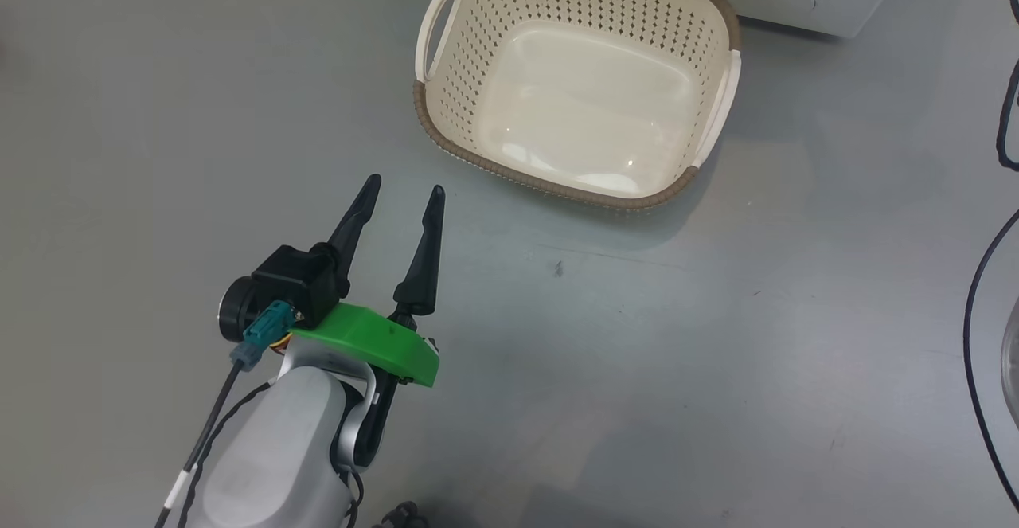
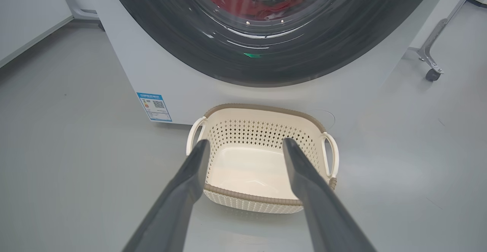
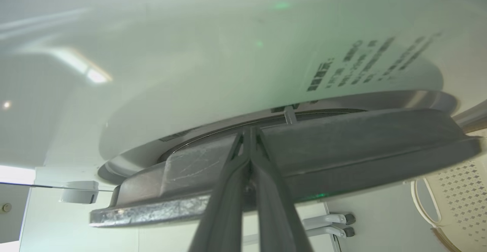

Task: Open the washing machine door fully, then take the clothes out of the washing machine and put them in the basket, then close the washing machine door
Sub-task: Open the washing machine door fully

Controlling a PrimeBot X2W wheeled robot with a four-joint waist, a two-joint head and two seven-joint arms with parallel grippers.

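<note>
On the grey floor (image 1: 716,353), the empty basket (image 1: 509,177) sits just in front of the washing machine (image 2: 182,81), and red clothes (image 2: 236,3) show behind its door (image 2: 182,50). The left gripper (image 1: 404,186) hangs wide open, holding nothing. The right gripper (image 3: 250,130), pinched shut on nothing, noses the door's edge. Its tips could slip off without hooking it.

The floor (image 1: 716,369) is smooth, pale grey and slightly glossy, evenly lit, with soft shadows. A small dark mark (image 1: 558,269) and a few thin scuffs break its surface. In the left wrist view a white wall (image 2: 23,16) meets it at the left, and a slanted grey metal leg (image 2: 437,35) on a black caster (image 2: 433,75) stands at the right.
</note>
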